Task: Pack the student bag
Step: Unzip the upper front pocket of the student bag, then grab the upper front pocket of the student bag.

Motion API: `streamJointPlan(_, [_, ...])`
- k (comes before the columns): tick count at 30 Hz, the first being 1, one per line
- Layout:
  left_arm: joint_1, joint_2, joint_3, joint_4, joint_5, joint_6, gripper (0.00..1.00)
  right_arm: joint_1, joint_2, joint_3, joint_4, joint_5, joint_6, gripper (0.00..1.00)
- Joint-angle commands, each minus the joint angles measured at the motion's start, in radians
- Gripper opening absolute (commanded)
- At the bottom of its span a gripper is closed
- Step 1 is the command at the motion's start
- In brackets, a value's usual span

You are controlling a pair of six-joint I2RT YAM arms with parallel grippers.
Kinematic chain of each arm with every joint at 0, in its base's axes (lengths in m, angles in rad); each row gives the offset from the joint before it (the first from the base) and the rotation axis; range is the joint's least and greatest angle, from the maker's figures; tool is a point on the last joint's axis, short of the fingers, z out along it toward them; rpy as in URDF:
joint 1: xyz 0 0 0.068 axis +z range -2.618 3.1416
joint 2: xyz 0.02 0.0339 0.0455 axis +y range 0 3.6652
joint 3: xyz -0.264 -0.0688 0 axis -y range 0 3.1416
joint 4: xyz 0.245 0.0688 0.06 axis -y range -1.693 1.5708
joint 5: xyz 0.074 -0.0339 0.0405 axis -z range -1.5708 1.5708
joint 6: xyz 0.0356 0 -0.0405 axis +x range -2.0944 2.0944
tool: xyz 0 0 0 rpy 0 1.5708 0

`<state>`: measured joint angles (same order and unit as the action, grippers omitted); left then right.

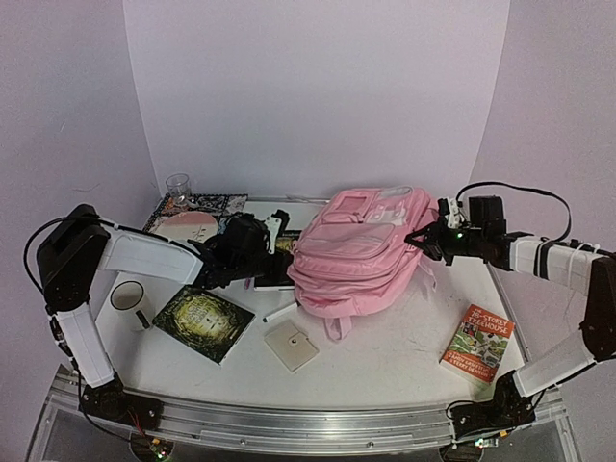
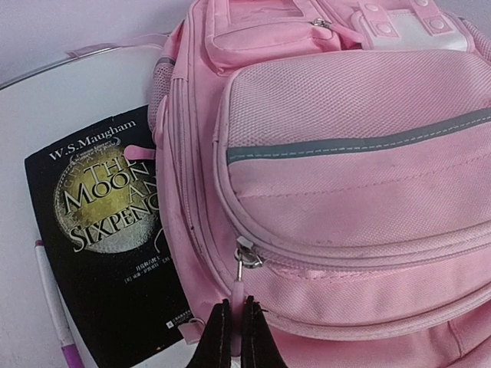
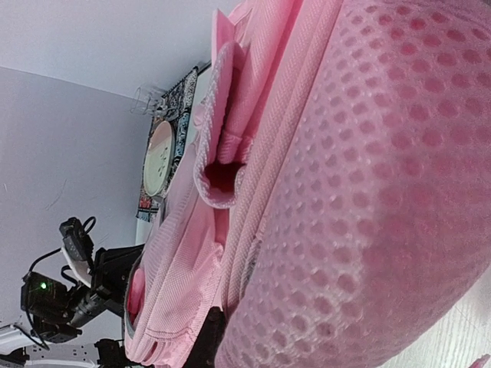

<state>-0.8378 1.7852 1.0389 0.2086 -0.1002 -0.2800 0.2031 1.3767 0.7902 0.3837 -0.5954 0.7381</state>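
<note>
At the middle of the table, your large soft pale-pink fabric student bag (image 1: 356, 255) lies front-up, its pockets apparently zipped. Your left gripper (image 2: 235, 310) has its fingers pressed together on the small pink zipper pull (image 2: 239, 287) of a front pocket. Your right gripper (image 1: 426, 241) sits against the bag's side, but you cannot tell whether it grips. Nothing looks packed. The black paperback (image 2: 100, 230), dark green book (image 1: 204, 322), colourful storybook (image 1: 478, 344), white pen (image 1: 279, 313) and beige square pouch (image 1: 291, 345) all lie outside, so you are probably only at the unzipping step.

Pink backpack (image 2: 345, 192) of matt woven cloth and dimpled mesh, its zip slider (image 2: 247, 257) shiny metal; black book's (image 2: 100, 253) cover smooth paper.
</note>
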Motion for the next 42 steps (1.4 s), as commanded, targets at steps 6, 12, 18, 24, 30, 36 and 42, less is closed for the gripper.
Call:
streamJointPlan(6, [0.085, 0.021, 0.005, 0.081, 0.209, 0.024, 0.0, -0.029, 0.005, 0.057, 0.049, -0.047, -0.184, 0.08])
streamJointPlan(12, [0.051, -0.003, -0.004, 0.092, 0.245, 0.008, 0.0, 0.003, 0.013, 0.081, -0.128, 0.135, -0.338, 0.38])
streamJointPlan(18, [0.034, 0.016, 0.022, 0.092, 0.281, -0.009, 0.0, 0.043, -0.043, 0.104, -0.248, 0.321, -0.449, 0.69])
streamJointPlan(24, [0.004, 0.024, 0.062, 0.092, 0.31, -0.007, 0.0, 0.159, -0.074, 0.156, -0.31, 0.465, -0.569, 0.84])
streamJointPlan(30, [-0.021, 0.009, 0.089, 0.092, 0.331, -0.01, 0.0, 0.276, -0.095, 0.198, -0.314, 0.546, -0.657, 0.89])
streamJointPlan(36, [-0.037, 0.005, 0.114, 0.091, 0.343, -0.013, 0.0, 0.428, 0.03, 0.281, -0.309, 0.544, -0.782, 0.9])
streamJointPlan(42, [-0.048, 0.009, 0.122, 0.091, 0.349, -0.016, 0.0, 0.542, 0.189, 0.364, -0.302, 0.547, -0.869, 0.9])
